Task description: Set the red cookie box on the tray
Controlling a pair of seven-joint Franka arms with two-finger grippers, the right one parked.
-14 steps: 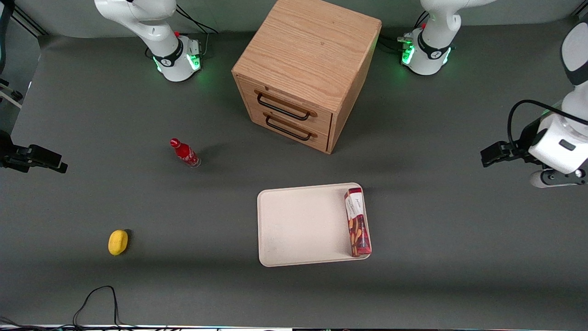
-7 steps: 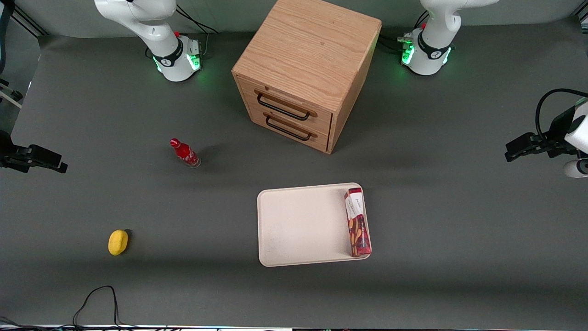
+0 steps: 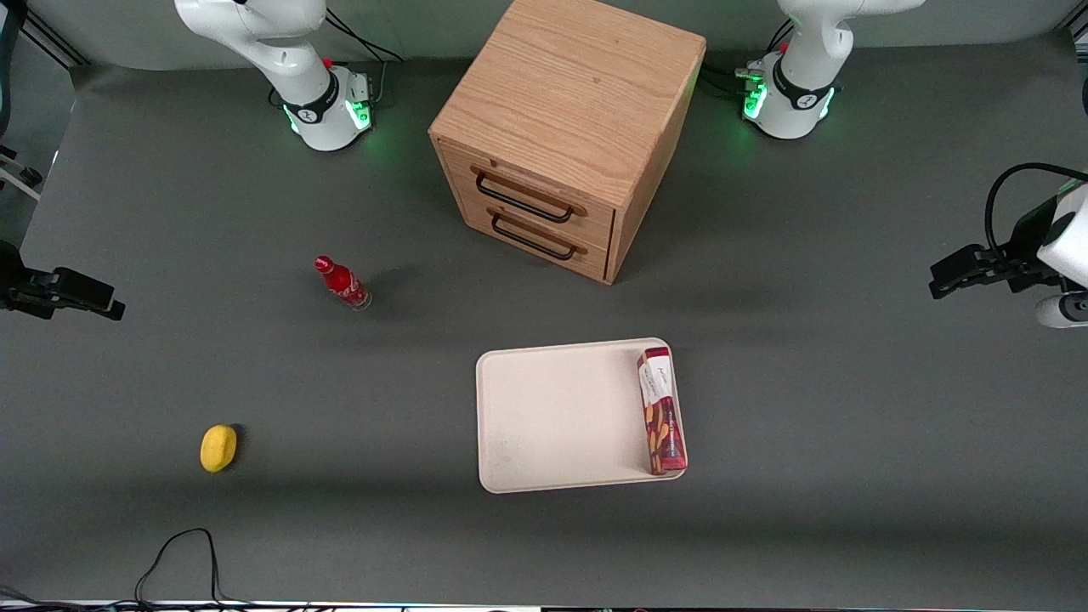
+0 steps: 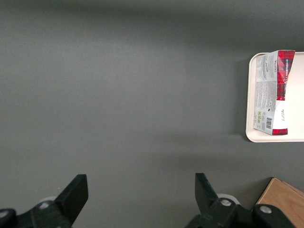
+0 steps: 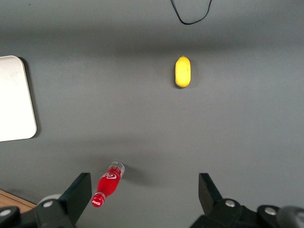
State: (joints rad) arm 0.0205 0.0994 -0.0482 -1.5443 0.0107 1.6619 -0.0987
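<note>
The matte grey desk [image 3: 255, 382] carries a boxy oak-grain drawer cabinet [image 3: 569, 127]. Nearer the front camera lies the flat cream tray [image 3: 552, 416] with rounded corners; the long, narrow red cookie box [image 3: 661, 410] rests on it along the short rim toward the working arm's end. The gripper [image 4: 141, 190] hovers well apart over bare desk, fingers [image 4: 76, 192] spread wide and holding nothing.

the front view looks steeply down over the whole table. the left wrist view looks down past the gripper [image 4: 137, 199], sharing the tray [image 3: 552, 416] [image 4: 251, 135] with both other views.
</note>
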